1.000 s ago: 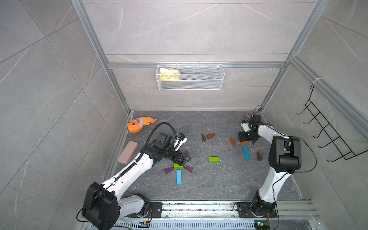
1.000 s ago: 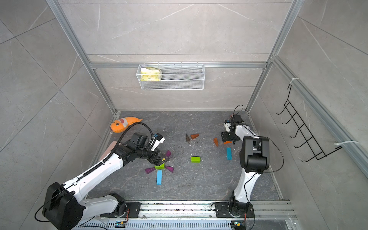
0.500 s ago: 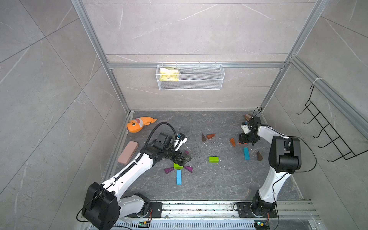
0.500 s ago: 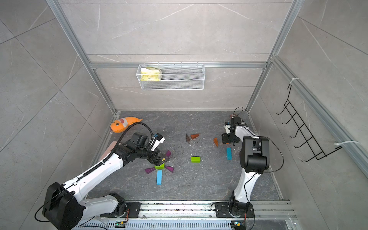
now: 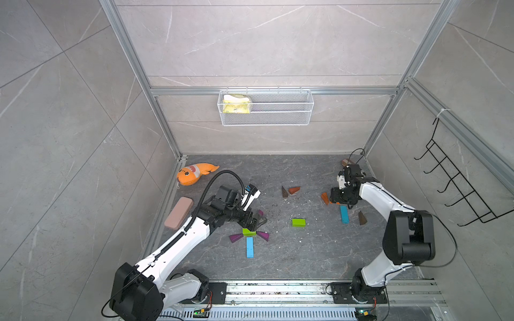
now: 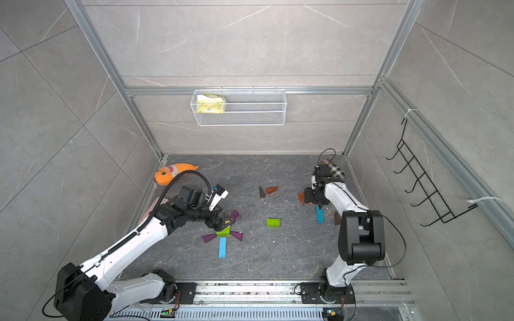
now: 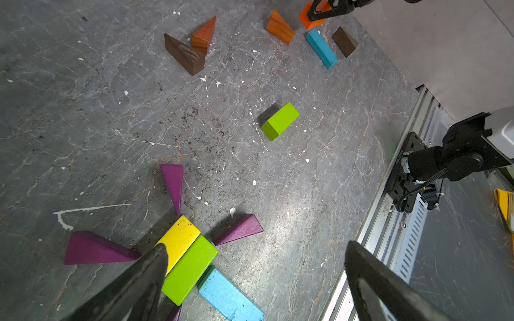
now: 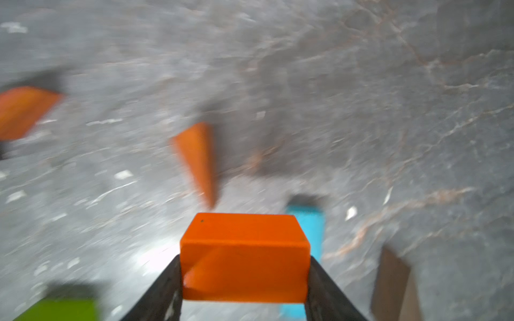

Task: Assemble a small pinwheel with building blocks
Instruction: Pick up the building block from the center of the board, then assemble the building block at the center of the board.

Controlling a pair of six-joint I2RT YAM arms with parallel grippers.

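So here's where we're at. The right gripper has both dark jaws clamped on the short sides of a solid bright-orange rectangular brick, over on the right of the dark grey stone-look floor. The right wrist view is smeared, so we honestly can't say whether that brick is clear of the floor or resting on it. Near it lie a long light-blue bar, an orange-brown wooden wedge and a dark brown wedge.

The left gripper hangs with its jaws spread wide and nothing between them, right over the half-built pinwheel. That cluster is a yellow painted brick and a lime-green brick touching side by side. A second light-blue bar touches the green one and runs toward the rail.

Fanning round the pair, thin ends inward, we've got a first purple triangular wedge, a second purple wedge and a third purple wedge. In the left wrist view one left finger crosses in front of the yellow brick's end.

A loose lime-green brick sits alone mid-floor. Farther back, a brown wooden wedge touches a reddish-orange wedge.

Not blocks: an orange plush fish and a pink rounded case by the left wall, and a white wire basket on the back wall.
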